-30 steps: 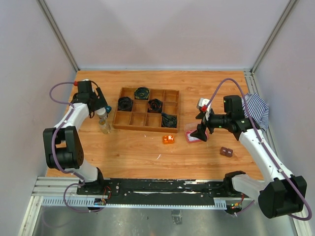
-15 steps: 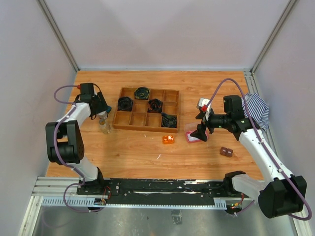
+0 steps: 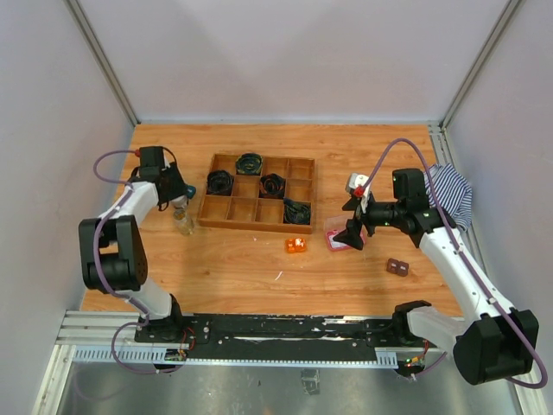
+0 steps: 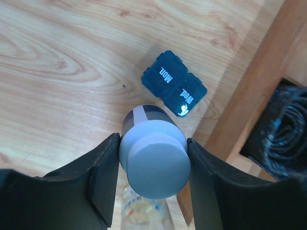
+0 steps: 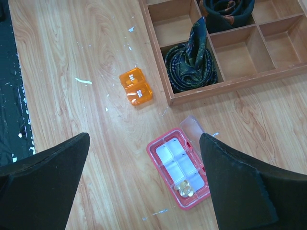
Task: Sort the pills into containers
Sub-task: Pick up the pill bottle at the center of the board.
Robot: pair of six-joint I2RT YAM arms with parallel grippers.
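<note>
White cap, dark body: the small dark bottle with white cap [image 4: 154, 165] stands upright on the wooden table [image 4: 57, 57], just beside the small clear cylindrical vial [image 4: 144, 215]; your left gripper [image 4: 153, 140] grasps it by the cap, probably to lift or open it; your right gripper [image 5: 145, 136] hangs spread wide over the flat pink translucent rectangular box [image 5: 152, 146], pills [image 5: 185, 189] lying in one compartment.

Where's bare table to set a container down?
Free: table strip between orange block and near edge; strip behind wooden tray. Crowded: left of tray, left gripper at dark bottle and clear vial; around pink box.
</note>
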